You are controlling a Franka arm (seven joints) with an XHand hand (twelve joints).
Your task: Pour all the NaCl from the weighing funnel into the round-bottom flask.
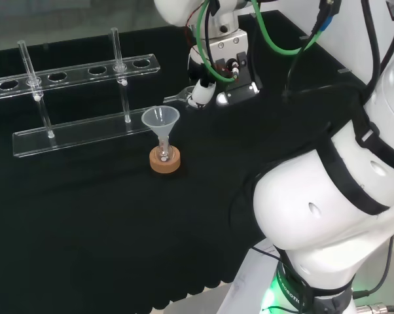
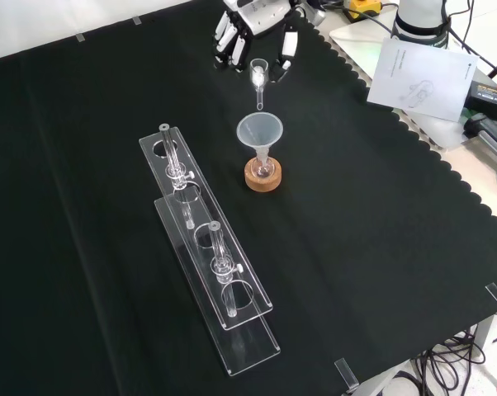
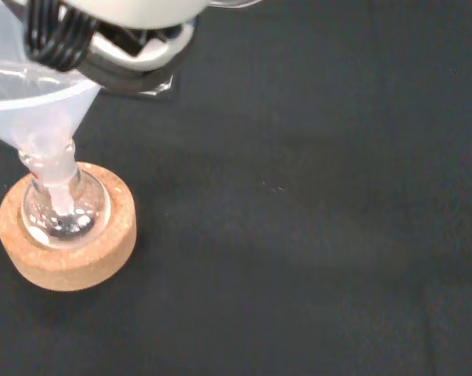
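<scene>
Your hand (image 2: pixel 250 35) pinches the weighing funnel (image 2: pixel 259 78), spout aimed toward the plastic funnel (image 2: pixel 259 132) on the flask (image 3: pixel 63 211); can't make out any salt in it.

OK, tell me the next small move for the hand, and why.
Probably bring the hand nearer the funnel so the weighing funnel has its spout over the mouth, then tip. In the front view the spout sits short of the funnel's rim, and the funnel stands in the flask on the cork ring.
</scene>
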